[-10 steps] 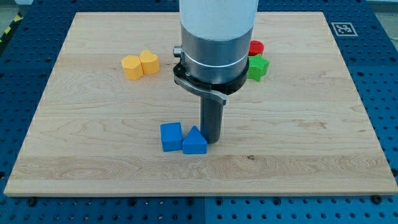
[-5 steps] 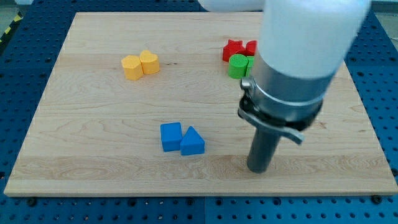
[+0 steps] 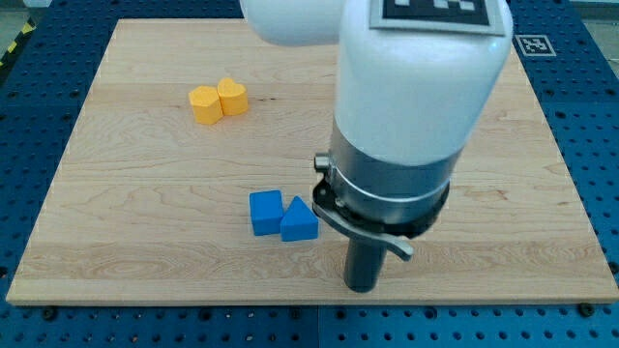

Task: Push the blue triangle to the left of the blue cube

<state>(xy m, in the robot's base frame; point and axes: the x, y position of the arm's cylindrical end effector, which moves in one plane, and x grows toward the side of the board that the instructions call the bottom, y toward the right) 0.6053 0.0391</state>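
Camera view: two blue blocks point(image 3: 282, 216), two yellow point(image 3: 218, 101).

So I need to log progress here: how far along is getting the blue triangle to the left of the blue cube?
Nothing looks done: the blue triangle sits against the blue cube on its right side in the view. In hand: my tip stands apart from both, toward the view's bottom right of the triangle. Left: push the triangle around the cube to its left side.
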